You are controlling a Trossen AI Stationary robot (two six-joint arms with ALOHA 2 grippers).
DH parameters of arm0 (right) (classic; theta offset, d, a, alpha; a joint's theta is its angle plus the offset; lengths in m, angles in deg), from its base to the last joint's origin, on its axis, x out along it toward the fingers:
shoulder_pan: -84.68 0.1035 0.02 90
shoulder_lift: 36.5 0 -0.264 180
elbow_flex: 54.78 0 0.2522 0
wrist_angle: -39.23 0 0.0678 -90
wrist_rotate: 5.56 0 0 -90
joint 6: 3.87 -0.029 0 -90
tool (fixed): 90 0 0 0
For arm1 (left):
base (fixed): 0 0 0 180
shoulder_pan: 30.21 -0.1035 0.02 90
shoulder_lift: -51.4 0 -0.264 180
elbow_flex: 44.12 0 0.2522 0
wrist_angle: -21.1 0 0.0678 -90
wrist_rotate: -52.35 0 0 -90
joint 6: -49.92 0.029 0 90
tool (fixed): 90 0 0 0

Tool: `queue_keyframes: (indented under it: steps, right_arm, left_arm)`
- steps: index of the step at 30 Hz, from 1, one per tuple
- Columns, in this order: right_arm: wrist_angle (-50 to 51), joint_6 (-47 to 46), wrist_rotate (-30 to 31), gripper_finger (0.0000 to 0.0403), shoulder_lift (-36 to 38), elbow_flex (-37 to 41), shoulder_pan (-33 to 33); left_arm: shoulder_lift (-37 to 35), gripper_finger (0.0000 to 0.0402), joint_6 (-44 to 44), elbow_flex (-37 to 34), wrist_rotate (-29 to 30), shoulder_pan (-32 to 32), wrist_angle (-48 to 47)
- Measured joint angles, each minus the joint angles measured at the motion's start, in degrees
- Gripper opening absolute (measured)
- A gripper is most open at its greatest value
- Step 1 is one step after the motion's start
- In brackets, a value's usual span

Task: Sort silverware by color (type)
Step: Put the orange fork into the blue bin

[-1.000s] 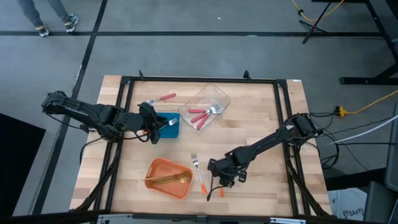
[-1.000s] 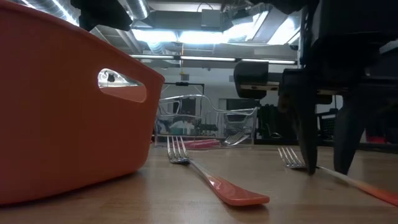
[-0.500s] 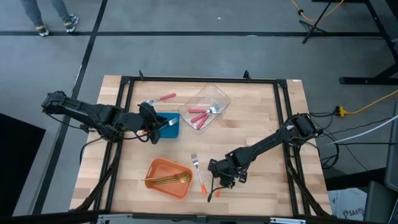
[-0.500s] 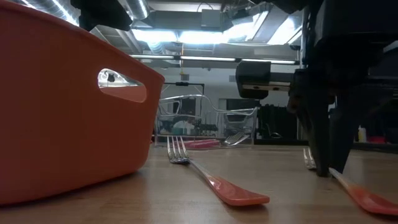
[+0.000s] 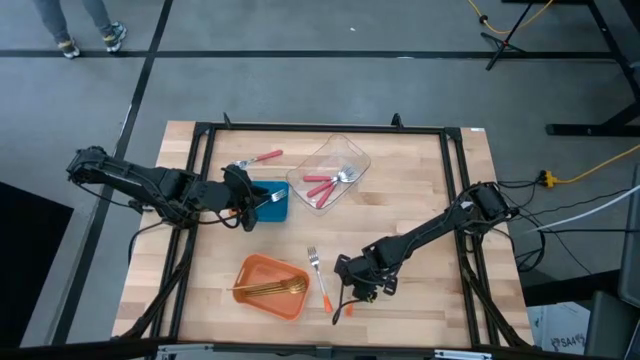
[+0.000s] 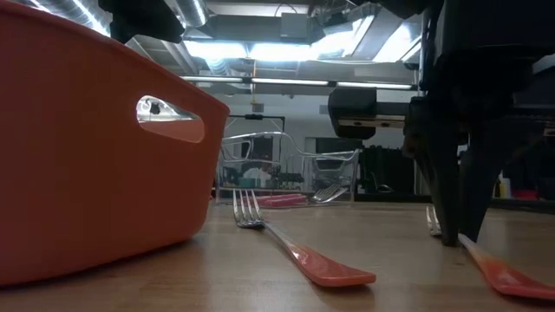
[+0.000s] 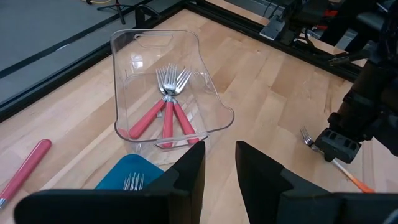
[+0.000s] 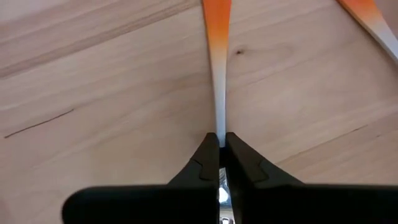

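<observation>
- The right gripper is pinched shut on the thin neck of an orange-handled fork that lies flat on the wooden table.
- Just beside it lies a second orange-handled fork, between this pincer and the orange bin.
- The orange bin, near the right pincer, holds gold forks.
- Well beyond it, at the table's far side, the clear container holds three red-handled forks.
- The left gripper hovers with its fingers a narrow gap apart, holding nothing, over the blue container, where fork tines show.
- A loose red-handled fork lies on the table close beside the left pincer, outside every bin.
</observation>
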Motion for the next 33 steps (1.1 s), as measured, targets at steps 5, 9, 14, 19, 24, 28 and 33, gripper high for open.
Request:
queue_keyframes:
  steps: [5, 9, 14, 19, 24, 28, 33]
  right_arm:
    - [0.04, -0.09, 0.0, 0.0003, 0.11, 0.0, 0.0]
    - [0.09, -0.09, 0.04, 0.0002, 0.55, 0.11, 0.04]
    - [1.02, -0.39, 0.0, 0.0002, 1.09, -0.15, 0.07]
    - [2.13, -0.57, 0.23, 0.0002, 1.64, -1.52, 0.0]
    - [5.23, -0.57, 0.49, 0.0002, 1.68, -4.61, 0.0]
    - [7.92, -0.55, 0.46, 0.0002, 1.75, -7.31, 0.0]
    - [10.2, -0.5, 2.63, 0.0002, 1.86, -10.7, 0.0]
  left_arm:
    - [0.0, 0.0082, 0.0, 0.0, 0.0, 0.0, -0.02]
    - [0.0, 0.0082, 0.0, 0.0, 0.0, 0.0, -0.02]
    - [0.0, 0.0082, 0.02, 0.0, 0.0, 0.0, -0.02]
    - [0.0, 0.0082, 0.02, 0.0, -0.02, 0.02, -0.02]
    - [0.0, 0.0082, 0.02, 0.0, -0.02, 0.02, -0.02]
    - [0.0, 0.0082, 0.02, 0.0, -0.02, 0.02, -0.03]
    - [0.0, 0.0082, 0.04, 0.0, -0.02, 0.02, -0.02]
